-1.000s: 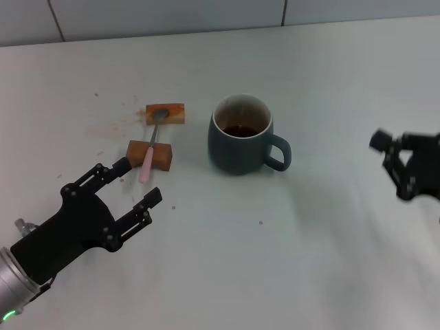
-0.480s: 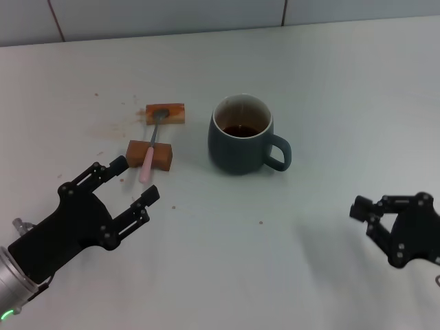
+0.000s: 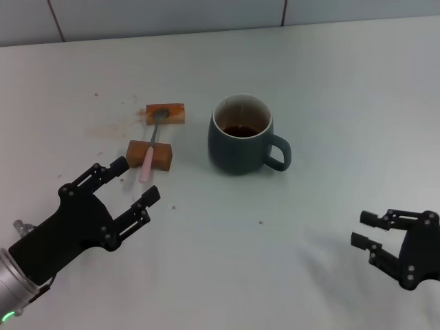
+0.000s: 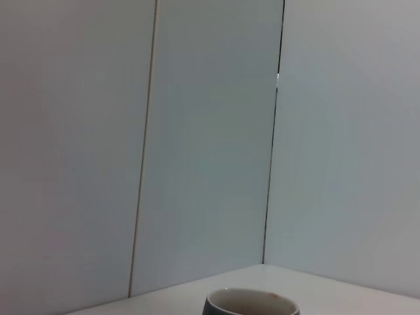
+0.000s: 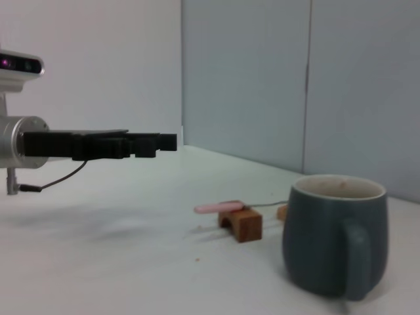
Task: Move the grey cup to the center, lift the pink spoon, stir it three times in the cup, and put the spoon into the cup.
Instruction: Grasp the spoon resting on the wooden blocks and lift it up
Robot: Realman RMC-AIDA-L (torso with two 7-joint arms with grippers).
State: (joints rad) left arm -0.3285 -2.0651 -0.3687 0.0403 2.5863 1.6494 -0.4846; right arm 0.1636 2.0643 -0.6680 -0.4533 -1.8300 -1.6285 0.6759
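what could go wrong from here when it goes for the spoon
The pink spoon lies propped across two brown blocks, so the open left gripper may knock a block and tip it off. The grey cup stands close beside it and holds dark liquid; a wide swing could slosh it.

I read this as a lab/test bench, not a home; plain white tabletop (image 3: 227, 268) w/ brown stain specks, bare grey-white wall panels (image 4: 210, 131) w/ thin seams behind; spoon propped on two small wooden blocks (image 3: 158, 134), staged setup.
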